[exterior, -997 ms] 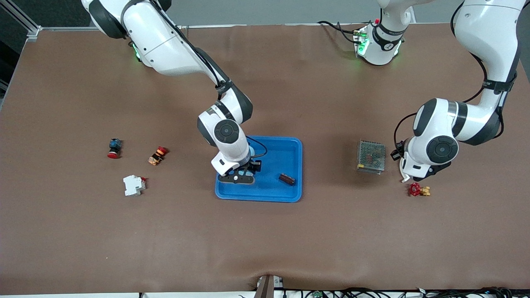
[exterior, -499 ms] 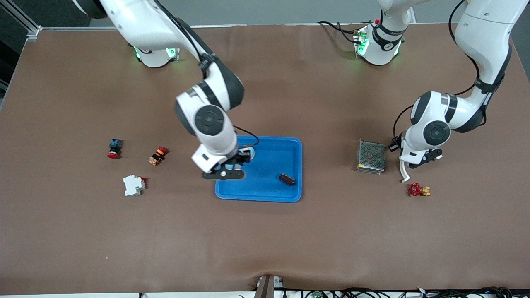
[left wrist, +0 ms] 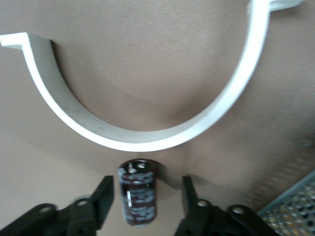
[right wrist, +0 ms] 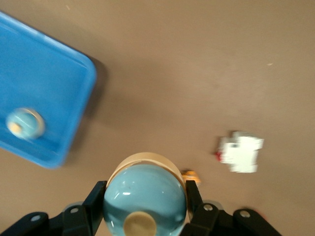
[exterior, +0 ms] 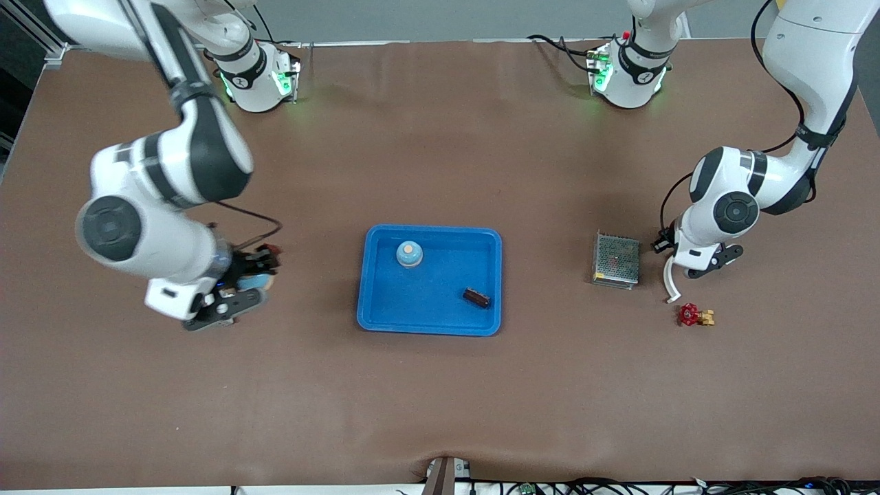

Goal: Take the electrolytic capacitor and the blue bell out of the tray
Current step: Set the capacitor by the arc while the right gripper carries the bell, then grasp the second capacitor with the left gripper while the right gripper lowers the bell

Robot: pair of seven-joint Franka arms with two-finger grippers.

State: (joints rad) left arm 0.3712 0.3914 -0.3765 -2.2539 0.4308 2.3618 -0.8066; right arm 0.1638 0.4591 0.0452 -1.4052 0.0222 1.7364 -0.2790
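Note:
My right gripper point(exterior: 244, 283) point(right wrist: 143, 191) is shut on a light-blue bell point(exterior: 253, 282) point(right wrist: 147, 206) over the table toward the right arm's end, away from the blue tray point(exterior: 385, 313). In the tray rest another blue bell point(exterior: 409, 253) point(right wrist: 22, 123) and a dark capacitor point(exterior: 476, 297). My left gripper point(exterior: 708, 265) point(left wrist: 146, 187) is open beside the mesh box. A dark capacitor point(left wrist: 139, 194) sits between its fingers with a gap on each side. A white curved bracket point(left wrist: 133, 140) point(exterior: 668, 285) lies just past it.
A metal mesh box point(exterior: 617, 260) point(left wrist: 295, 211) stands next to the left gripper, and a red valve point(exterior: 694, 315) lies nearer the front camera. A white breaker point(right wrist: 239, 153) and an orange-red button point(exterior: 269, 249) lie close to the right gripper.
The right arm has swung from the tray toward its own end of the table with a bell in its grip, uncovering the bell in the tray. The left gripper's fingers have opened.

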